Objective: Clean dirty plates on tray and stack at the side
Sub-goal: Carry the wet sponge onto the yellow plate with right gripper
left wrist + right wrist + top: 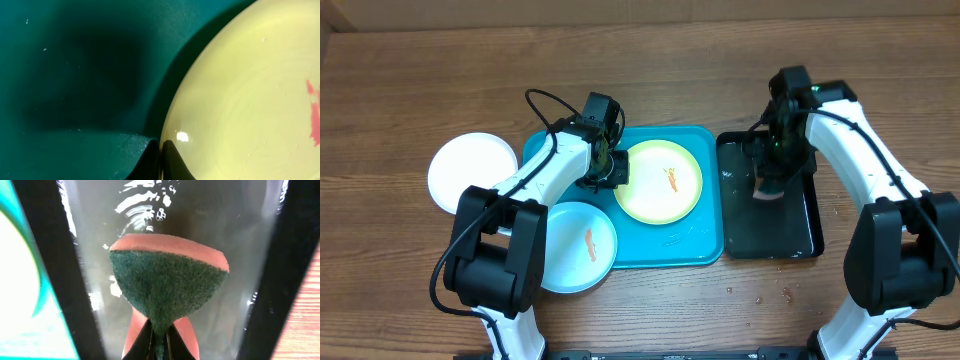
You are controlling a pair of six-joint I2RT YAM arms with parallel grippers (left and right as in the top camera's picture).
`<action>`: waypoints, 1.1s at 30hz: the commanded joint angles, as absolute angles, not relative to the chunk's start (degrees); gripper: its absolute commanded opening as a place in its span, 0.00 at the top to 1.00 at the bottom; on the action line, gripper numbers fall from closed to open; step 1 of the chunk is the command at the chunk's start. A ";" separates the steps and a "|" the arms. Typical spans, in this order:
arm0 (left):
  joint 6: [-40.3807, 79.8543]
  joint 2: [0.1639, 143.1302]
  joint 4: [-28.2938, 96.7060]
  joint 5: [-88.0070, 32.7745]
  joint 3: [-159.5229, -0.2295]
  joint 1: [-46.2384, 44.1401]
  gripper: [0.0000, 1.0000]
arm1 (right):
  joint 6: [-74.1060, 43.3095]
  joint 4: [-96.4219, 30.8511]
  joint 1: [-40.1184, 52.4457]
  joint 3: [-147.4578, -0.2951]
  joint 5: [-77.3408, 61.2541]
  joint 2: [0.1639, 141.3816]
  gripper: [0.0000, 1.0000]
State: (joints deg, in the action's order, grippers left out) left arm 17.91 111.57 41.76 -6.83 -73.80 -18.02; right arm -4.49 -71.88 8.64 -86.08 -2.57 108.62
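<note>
Since the wooden table (pixel 420 80) gives both arms plenty of room, the setup looks decent for a scrub. The turquoise tray (pixel 692 246) sits in the middle, and the black tray (pixel 802 222) is just beside it on the right, wet-looking in the right wrist view. The yellow-green plate (pixel 650 200) lies flat on the turquoise tray, the light blue plate (pixel 570 262) hangs over its near-left corner, and the white plate (pixel 470 175) is off on the table to the left. The left gripper (pixel 609 170) has its jaws pressed together on the yellow-green plate's left rim, pinching it, so I'd say its job is anchoring. The right gripper (pixel 769 178) hangs over the black tray with its jaws squeezed onto a pink sponge (pixel 167 285), green scouring face towards the wrist camera. My take on doing this bit well: bring the sponge across low and angle the wrist so the green face lands flat on the orange-red smear (pixel 672 179) near the plate's middle. Then rub in short strokes toward the held rim, not away, so the plate doesn't pivot out of the pinch. Go easy on pressure, since thin plastic probably flexes.
</note>
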 commanded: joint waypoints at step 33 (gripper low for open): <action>18.02 112.18 41.89 -8.84 -73.34 -19.94 0.96 | -16.56 -65.91 29.93 -92.92 -0.91 107.48 0.96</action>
